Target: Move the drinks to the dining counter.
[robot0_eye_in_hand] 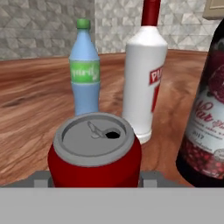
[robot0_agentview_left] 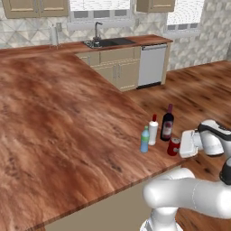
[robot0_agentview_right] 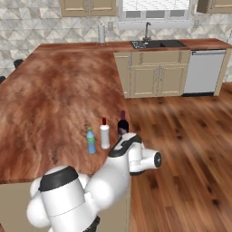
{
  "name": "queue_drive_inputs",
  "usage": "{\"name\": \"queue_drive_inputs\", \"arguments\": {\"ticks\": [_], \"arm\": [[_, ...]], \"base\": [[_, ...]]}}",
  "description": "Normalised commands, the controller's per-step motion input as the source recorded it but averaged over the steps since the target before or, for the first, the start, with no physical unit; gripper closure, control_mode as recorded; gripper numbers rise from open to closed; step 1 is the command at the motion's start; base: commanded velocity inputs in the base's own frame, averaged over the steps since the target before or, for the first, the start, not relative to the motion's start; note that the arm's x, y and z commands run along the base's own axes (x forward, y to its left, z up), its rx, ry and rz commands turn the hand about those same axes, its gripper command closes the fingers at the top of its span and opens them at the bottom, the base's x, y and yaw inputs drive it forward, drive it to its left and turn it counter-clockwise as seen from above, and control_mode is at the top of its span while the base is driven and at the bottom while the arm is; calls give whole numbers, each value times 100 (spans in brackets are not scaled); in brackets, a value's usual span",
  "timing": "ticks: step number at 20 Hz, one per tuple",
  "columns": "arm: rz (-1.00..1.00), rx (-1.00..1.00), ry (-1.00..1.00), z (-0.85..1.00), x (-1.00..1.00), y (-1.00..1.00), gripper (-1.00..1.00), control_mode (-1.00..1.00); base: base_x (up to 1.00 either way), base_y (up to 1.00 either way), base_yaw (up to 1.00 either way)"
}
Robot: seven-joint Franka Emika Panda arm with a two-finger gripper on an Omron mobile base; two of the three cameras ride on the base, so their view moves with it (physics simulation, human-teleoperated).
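the four drinks stand upright in a tight cluster near the right edge of the wide reddish-brown woodgrain surface (robot0_agentview_left: 67,135). the blue-green bottle (robot0_agentview_left: 145,139) is pale blue with a green cap and a green label band. just beside it stands the white bottle (robot0_agentview_left: 153,131), with a slim red neck and cap and a red-lettered label. next comes the dark wine bottle (robot0_agentview_left: 167,122), taller than the others, with a red cap and a deep red label with white script. the short red can (robot0_agentview_left: 173,146) sits nearest the edge, with a grey top and a pull tab beside the opening. the gripper (robot0_eye_in_hand: 94,178) sits at the can, its two grey finger tips (robot0_eye_in_hand: 40,179) low on either side of the can's body; it brackets the can, but i cannot tell whether the fingers actually press on it.
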Motion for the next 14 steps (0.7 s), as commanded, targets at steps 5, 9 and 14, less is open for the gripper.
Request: {"name": "queue_drive_inputs", "arguments": {"ticks": [5,9,14], "arm": [[0,0,0,-21,22,1,100,-100],[0,0,0,-26,8,7,-100,-100],[0,0,0,-22,0,8,-100,-100]], "base": [[0,0,0],[0,0,0],[0,0,0]]}}
